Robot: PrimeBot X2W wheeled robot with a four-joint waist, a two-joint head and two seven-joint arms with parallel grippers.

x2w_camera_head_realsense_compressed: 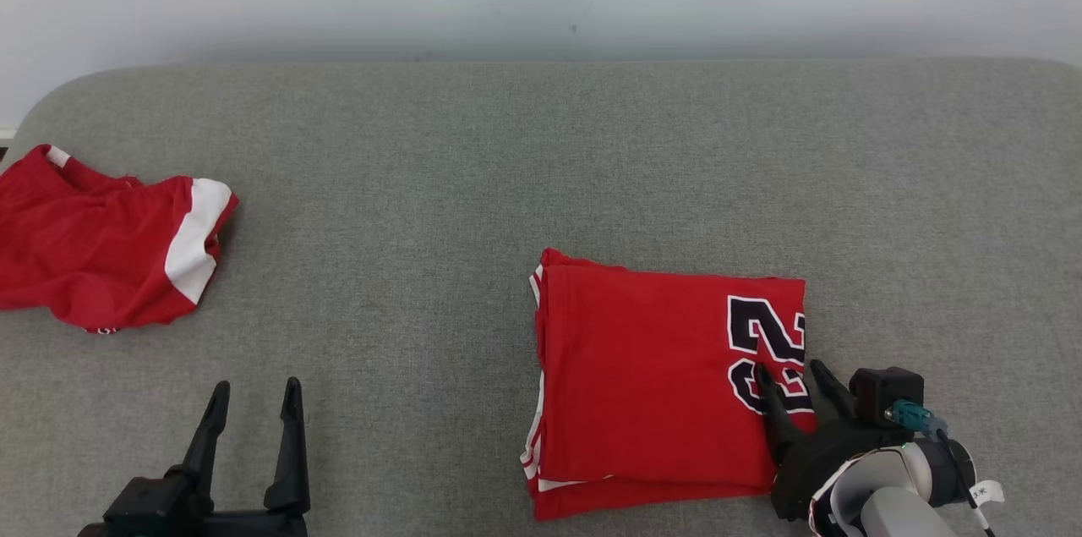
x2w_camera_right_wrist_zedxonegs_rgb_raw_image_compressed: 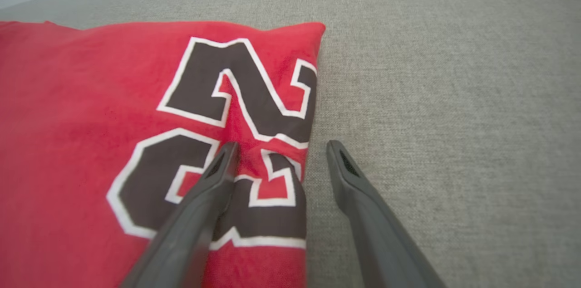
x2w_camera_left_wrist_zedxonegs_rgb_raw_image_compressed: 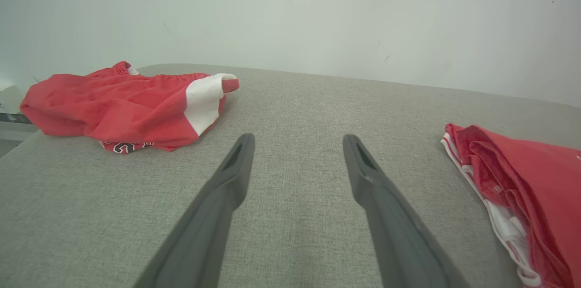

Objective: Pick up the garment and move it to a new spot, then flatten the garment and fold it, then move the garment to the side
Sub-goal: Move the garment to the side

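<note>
Head view: folded garment (x2w_camera_head_realsense_compressed: pixel 642 368) on surface (x2w_camera_head_realsense_compressed: pixel 507 165)

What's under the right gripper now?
The right gripper, jaws open, straddles the edge of the folded jersey: one finger over its black number, the other over bare grey surface. Layers beneath are covered.

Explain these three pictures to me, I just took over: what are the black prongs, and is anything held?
The prongs are the robot's two grippers. The wide picture comes from its head camera, looking down on a grey padded surface. The other two come from wrist cameras, each looking along its gripper's fingers. The left gripper is open over bare padding. The right gripper is open too, its fingers straddling the edge of a folded red jersey. A crumpled red garment lies far left. Nothing is held.
</note>
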